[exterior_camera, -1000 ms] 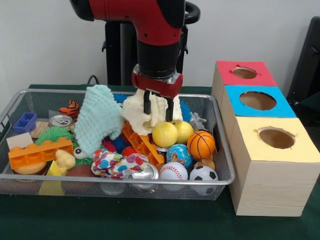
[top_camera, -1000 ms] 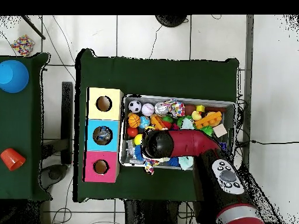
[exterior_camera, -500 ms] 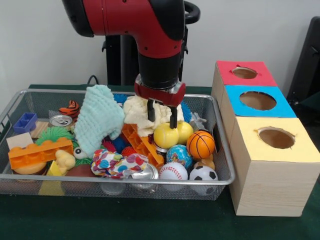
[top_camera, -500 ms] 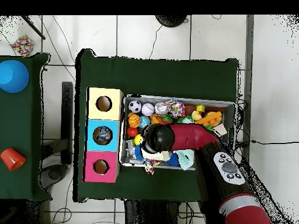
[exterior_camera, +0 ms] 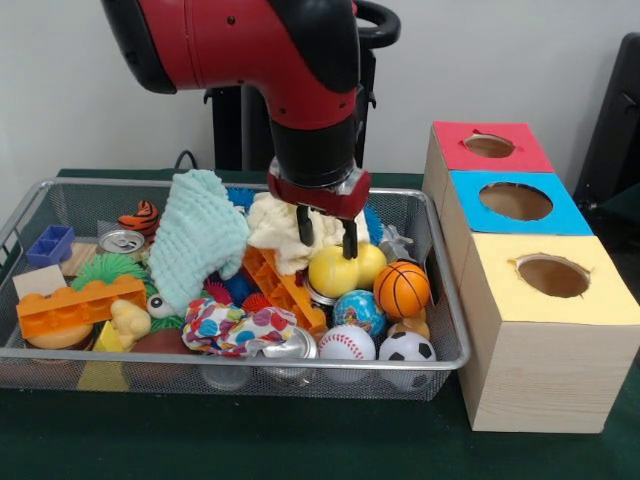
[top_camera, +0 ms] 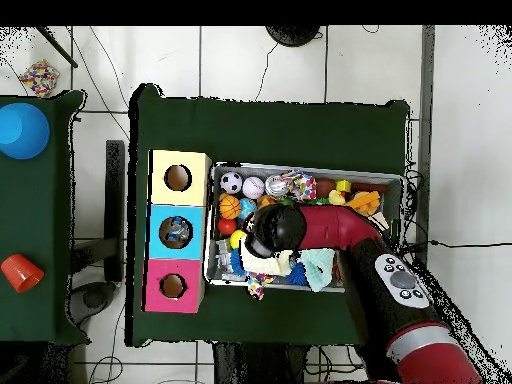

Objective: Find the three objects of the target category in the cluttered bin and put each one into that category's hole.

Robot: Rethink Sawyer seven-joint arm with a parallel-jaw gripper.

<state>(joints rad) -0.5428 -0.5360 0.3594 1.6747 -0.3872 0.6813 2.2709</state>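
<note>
Yellow ball [exterior_camera: 333, 271] directly beneath the gripper [exterior_camera: 327, 236], fingers open and straddling its top, not yet closed on it; round, so no long axis; boxes' holes off to the side.

Overhead view: green table cover [top_camera: 280, 125] over white tiled floor [top_camera: 260, 60]. Second green table [top_camera: 35, 220] at far left, apart from main one. On it: blue bowl [top_camera: 22, 130], red cup [top_camera: 20, 272] nearer the picture's bottom, well apart. Dark cables [top_camera: 105, 75] trail across the floor. Front view: white wall [exterior_camera: 520, 50] behind.
</note>
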